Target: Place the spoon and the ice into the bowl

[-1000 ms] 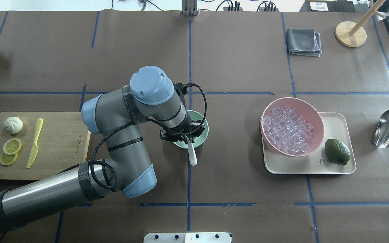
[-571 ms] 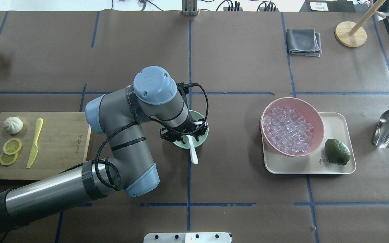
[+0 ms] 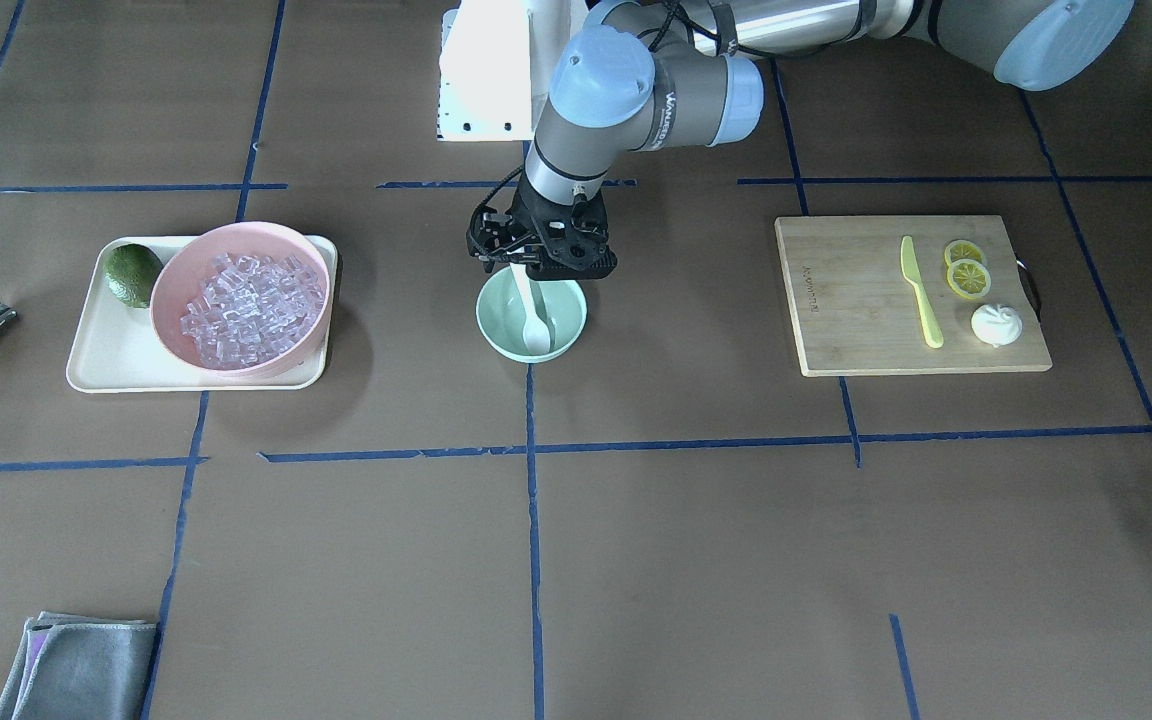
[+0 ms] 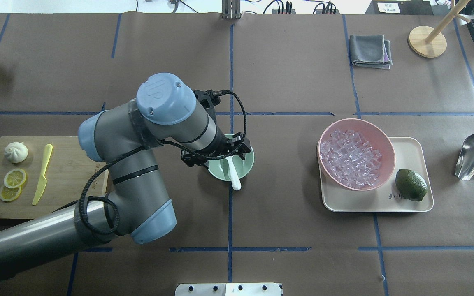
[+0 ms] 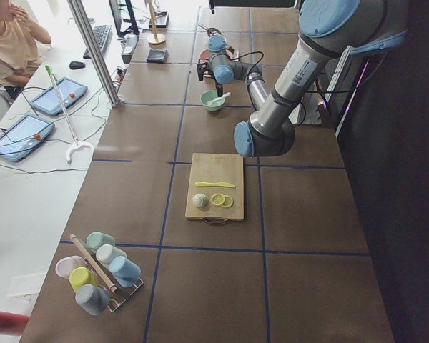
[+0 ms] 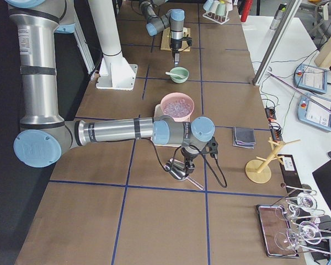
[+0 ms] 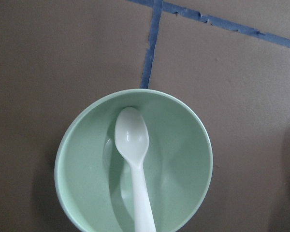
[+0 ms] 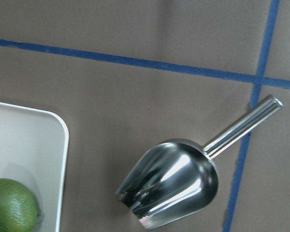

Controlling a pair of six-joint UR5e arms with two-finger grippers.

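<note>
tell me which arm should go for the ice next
Likely right: its wrist camera looks down on the metal scoop, beside the tray holding the pink bowl of ice. The left gripper hangs over the green bowl, spoon inside.

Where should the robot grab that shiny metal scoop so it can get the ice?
By its handle, coming from above. The scoop lies on the table; its cup is wide and rounded, probably too broad to pinch, while the thin straight handle sticks out away from the tray.
</note>
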